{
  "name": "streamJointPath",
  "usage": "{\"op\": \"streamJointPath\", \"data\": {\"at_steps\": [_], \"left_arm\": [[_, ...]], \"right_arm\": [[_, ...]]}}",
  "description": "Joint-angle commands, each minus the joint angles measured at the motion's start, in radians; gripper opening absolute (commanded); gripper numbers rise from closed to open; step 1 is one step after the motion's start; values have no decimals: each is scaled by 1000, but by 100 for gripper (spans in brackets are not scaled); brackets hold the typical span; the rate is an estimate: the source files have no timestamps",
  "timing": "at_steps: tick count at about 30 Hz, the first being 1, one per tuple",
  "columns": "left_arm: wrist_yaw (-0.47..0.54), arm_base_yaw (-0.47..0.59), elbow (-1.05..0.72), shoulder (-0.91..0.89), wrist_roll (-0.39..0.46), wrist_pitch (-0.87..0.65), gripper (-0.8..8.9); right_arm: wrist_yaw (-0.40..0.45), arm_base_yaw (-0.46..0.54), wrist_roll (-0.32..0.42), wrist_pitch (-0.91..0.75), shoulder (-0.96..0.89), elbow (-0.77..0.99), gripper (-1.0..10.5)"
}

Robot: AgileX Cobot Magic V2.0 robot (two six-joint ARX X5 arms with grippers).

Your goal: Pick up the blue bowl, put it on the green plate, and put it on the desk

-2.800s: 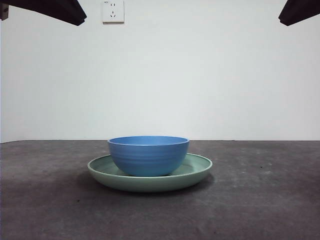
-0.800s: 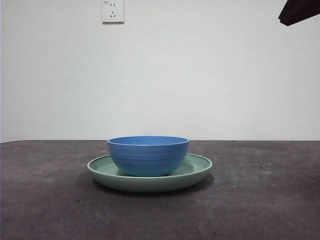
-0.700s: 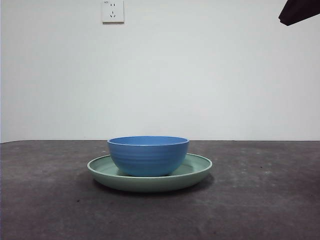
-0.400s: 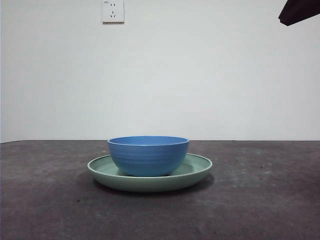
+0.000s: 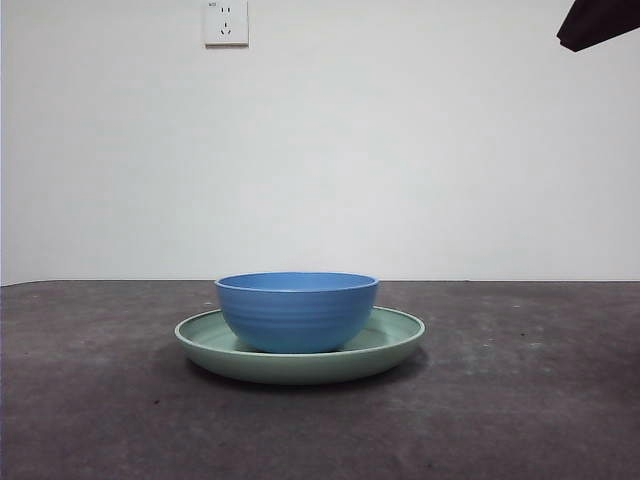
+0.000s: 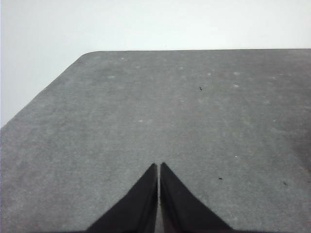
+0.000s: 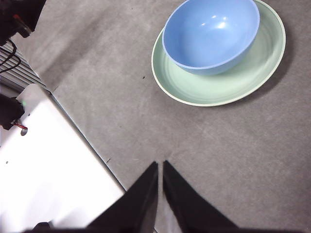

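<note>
Blue bowl sat upright inside the green plate, resting on the plate's floor, its rim level and nothing inside it. Seen from the right wrist, the bowl lay off-centre on the plate, nearer one side of the rim. The plate stood flat on the dark tabletop. The right end effector hung above bare tabletop, well apart from the plate, its jaws pressed together and gripping nothing. The left end effector was likewise closed and empty, over a bare stretch near the tabletop's corner. A white wall socket showed behind.
</note>
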State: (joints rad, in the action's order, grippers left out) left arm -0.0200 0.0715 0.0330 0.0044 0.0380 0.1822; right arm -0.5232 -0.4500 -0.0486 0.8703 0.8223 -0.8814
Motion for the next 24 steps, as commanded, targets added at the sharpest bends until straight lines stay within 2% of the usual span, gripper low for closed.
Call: {"op": "streamJointPath", "data": {"at_steps": [1,10,12,15,21,24], "left_arm": [[5,0,-20,-2,-5,7,10],[5,0,-20,-2,-5,7,10],[5,0,-20,-2,-5,7,10],[5,0,-20,-2,-5,7,10],[5,0,-20,-2,-5,7,10],[5,0,-20,-2,-5,7,10]], "right_arm": [[-1,-6,11,-10,6,-17,11],[0,-4,12,-9,1,-17,11],[21,17,60,-13,-21,-17,11],[27,83,93,-44,-69,-15,11],[35,302,86,-259,-235,42,11],[111,383,87,-364,-321,109,11]]}}
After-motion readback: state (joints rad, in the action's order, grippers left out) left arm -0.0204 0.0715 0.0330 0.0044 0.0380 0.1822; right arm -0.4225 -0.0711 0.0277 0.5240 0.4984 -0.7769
